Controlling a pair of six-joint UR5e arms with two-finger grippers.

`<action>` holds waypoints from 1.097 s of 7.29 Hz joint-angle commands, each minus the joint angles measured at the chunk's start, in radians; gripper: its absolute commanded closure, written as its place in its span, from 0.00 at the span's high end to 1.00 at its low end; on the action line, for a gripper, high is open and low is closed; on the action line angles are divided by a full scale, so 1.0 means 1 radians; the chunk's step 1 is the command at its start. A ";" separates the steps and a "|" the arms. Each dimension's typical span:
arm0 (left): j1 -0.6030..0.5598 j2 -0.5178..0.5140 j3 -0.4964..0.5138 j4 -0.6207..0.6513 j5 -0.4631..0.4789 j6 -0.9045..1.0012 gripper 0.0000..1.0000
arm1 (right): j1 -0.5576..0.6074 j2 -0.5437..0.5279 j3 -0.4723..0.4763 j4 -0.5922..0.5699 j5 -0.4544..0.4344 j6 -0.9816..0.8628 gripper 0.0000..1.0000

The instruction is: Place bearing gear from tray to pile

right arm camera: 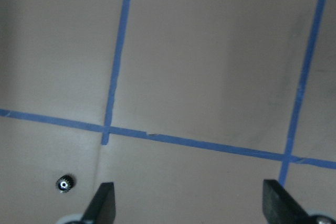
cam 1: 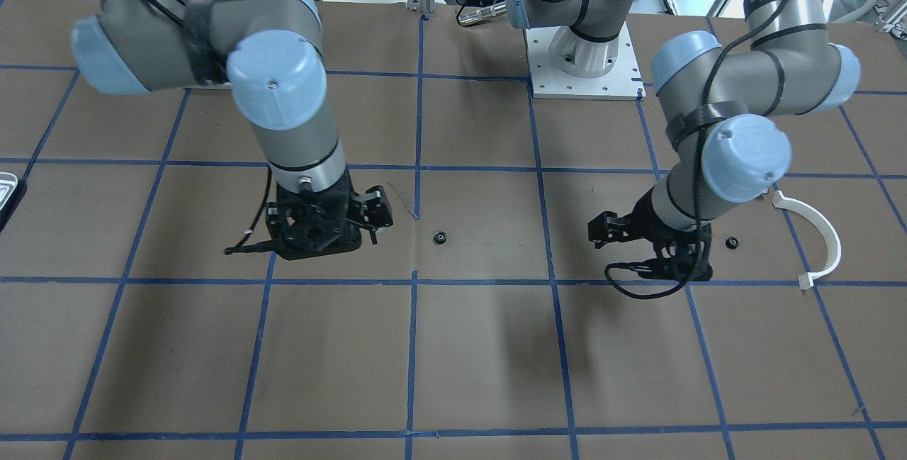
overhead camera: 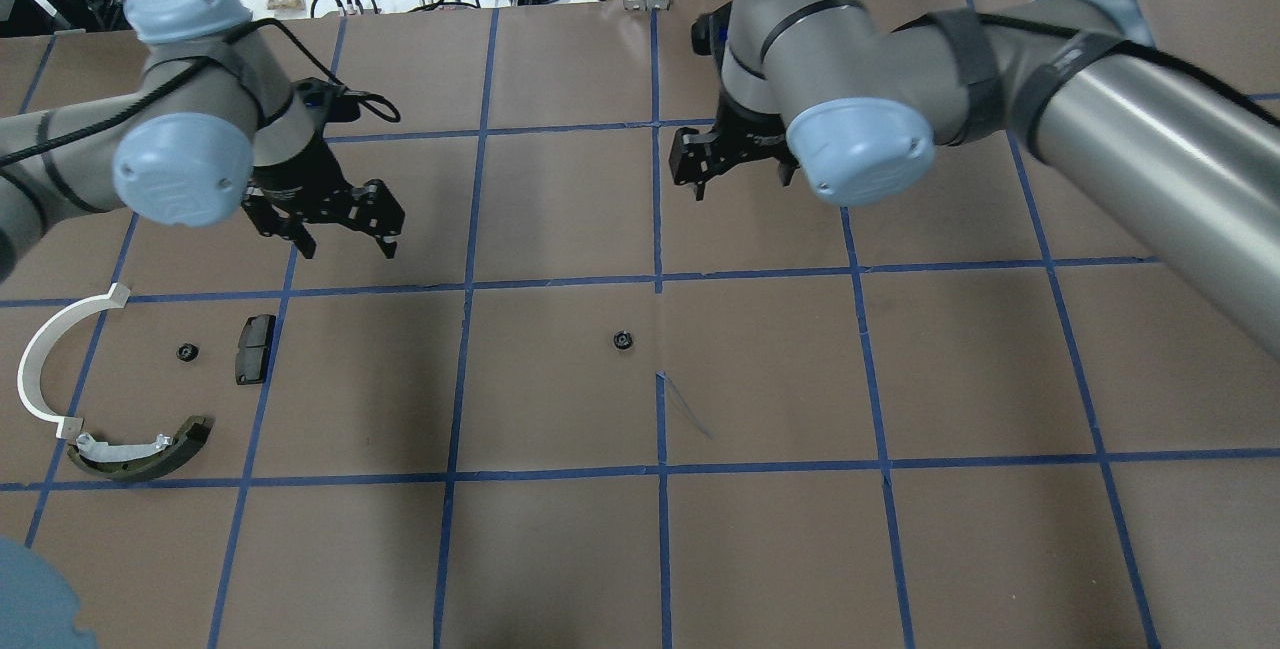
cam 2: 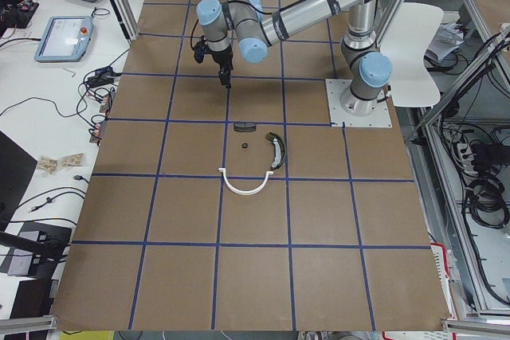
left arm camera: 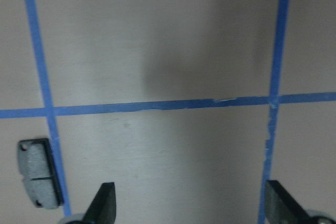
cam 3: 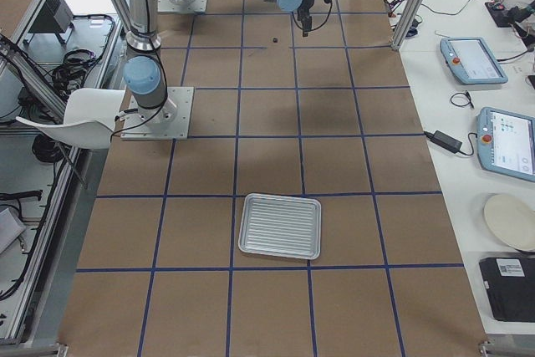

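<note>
In the exterior right view alone, the whole tray (cam 3: 280, 226) shows.

table (overhead camera: 780, 559): brown, blue tape grid (overhead camera: 661, 549) | white chair (cam 3: 84, 110) beside table | tablets (cam 3: 508, 144) on side bench (cam 3: 468, 202)

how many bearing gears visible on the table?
2. One bearing gear lies alone near the table's middle; the other sits in the pile, beside the black pad. Others may be hidden.

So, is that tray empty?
Empty. The tray shows only its bare ribbed surface in the right side view; nothing lies in it.
</note>
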 commanded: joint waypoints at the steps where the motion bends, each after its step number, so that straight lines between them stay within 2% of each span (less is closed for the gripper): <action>1: -0.186 -0.020 -0.014 0.070 -0.031 -0.160 1.00 | -0.175 -0.161 -0.003 0.163 -0.001 -0.103 1.00; 3: -0.291 -0.031 -0.050 0.150 -0.036 -0.257 1.00 | -0.202 -0.287 -0.001 0.297 -0.019 -0.101 1.00; 4: -0.349 -0.055 -0.070 0.203 -0.035 -0.303 1.00 | -0.194 -0.345 0.005 0.300 -0.055 -0.104 1.00; 5: -0.378 -0.080 -0.077 0.261 -0.028 -0.329 1.00 | -0.193 -0.360 0.018 0.270 -0.065 -0.110 1.00; 6: -0.392 -0.104 -0.076 0.286 -0.036 -0.374 1.00 | -0.196 -0.334 0.016 0.253 -0.065 -0.126 1.00; 8: -0.440 -0.144 -0.076 0.296 -0.033 -0.383 1.00 | -0.196 -0.213 -0.093 0.260 -0.068 -0.118 1.00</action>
